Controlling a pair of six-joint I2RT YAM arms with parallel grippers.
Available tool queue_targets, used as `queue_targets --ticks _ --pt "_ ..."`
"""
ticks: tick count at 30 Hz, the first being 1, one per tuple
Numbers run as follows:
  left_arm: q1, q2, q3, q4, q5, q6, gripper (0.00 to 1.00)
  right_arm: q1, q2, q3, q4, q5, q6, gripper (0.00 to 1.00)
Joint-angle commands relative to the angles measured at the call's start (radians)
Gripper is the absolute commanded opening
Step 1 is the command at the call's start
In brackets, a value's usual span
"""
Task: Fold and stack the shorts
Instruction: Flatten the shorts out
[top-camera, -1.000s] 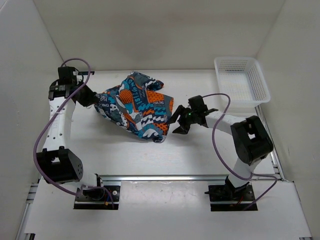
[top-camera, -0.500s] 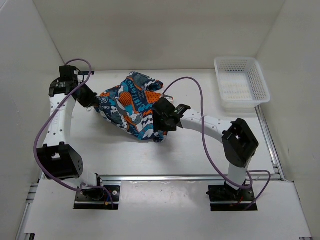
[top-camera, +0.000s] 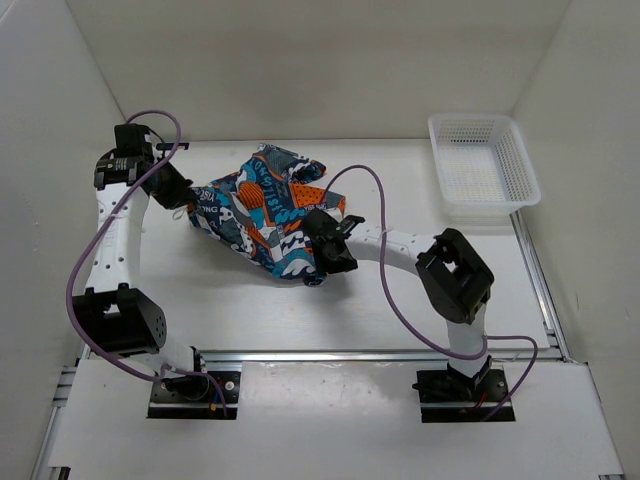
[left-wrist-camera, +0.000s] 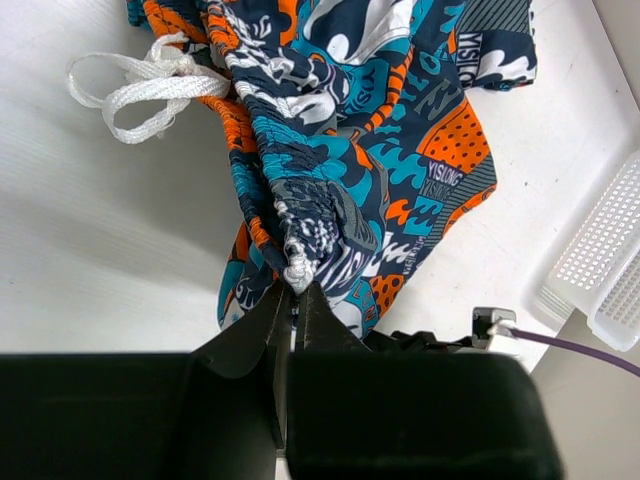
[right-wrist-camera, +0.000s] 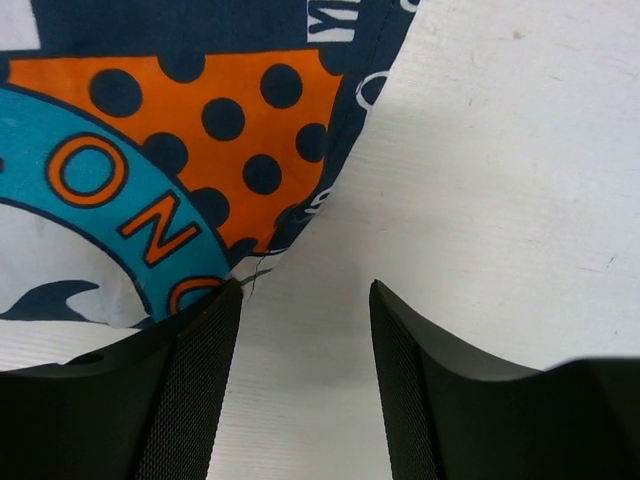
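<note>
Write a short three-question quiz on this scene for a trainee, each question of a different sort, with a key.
1. True or false: the left gripper is shut on the gathered waistband of the blue, teal and orange patchwork-print cloth shorts.
2. Fill in: the white plastic mesh basket stands at the far ____ corner of the white table, by the robot's sides.
3. Choose one: the right gripper has its jaws
A. shut on the basket
B. apart, at the hem of the shorts
C. shut on the waistband

Key: 1 true; 2 right; 3 B.
</note>
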Motion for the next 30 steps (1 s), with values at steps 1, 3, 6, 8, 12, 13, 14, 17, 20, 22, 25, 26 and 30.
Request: queue_targets --ticks 1,3,6,8,12,13,14,17,20,22,25,26,30 --pt "0.012 -0.007 0.039 -0.006 0.01 0.019 0.1 0.001 0.013 0.055 0.0 0.013 -0.027 0.59" --pt "0.012 -0.007 0.039 -0.017 0.01 0.019 0.1 0.001 -0.028 0.038 0.014 0.003 -0.018 0.59" --pt "0.021 -0.007 0.048 -0.017 0.01 0.019 0.1 0.01 -0.131 -0.051 0.07 -0.065 0.005 0.59" --pt "0.021 -0.007 0.057 -0.017 0.01 0.019 0.1 0.039 -0.171 -0.08 0.113 -0.063 -0.011 0.65" --pt "0.021 -0.007 0.057 -0.017 0.01 0.028 0.1 0.1 -0.156 -0.07 0.086 -0.018 -0.056 0.7" --pt "0.021 -0.007 0.057 -0.017 0.01 0.028 0.1 0.1 -0.144 -0.07 0.086 -0.018 -0.056 0.7" --pt "0.021 -0.007 0.057 -0.017 0.01 0.028 0.1 0.1 -0.124 -0.06 0.086 -0.018 -0.056 0.7" --pt "0.021 -0.007 0.048 -0.017 0.01 0.028 0.1 0.1 -0.095 -0.037 0.096 -0.018 -0.056 0.7" --pt "0.021 -0.016 0.048 -0.017 0.01 0.028 0.1 0.1 -0.038 0.012 0.097 -0.018 -0.065 0.68" --pt "0.021 -0.016 0.048 -0.026 0.01 0.028 0.1 0.1 -0.01 0.033 0.097 0.014 -0.065 0.66" --pt "0.021 -0.016 0.069 -0.035 0.01 0.028 0.1 0.091 0.031 0.056 0.106 0.046 -0.054 0.61" --pt "0.021 -0.016 0.069 -0.035 0.01 0.028 0.1 0.082 0.031 0.056 0.129 0.057 -0.054 0.6" --pt "0.021 -0.016 0.101 -0.046 0.019 0.028 0.1 0.059 0.07 0.075 0.153 0.037 -0.073 0.2"
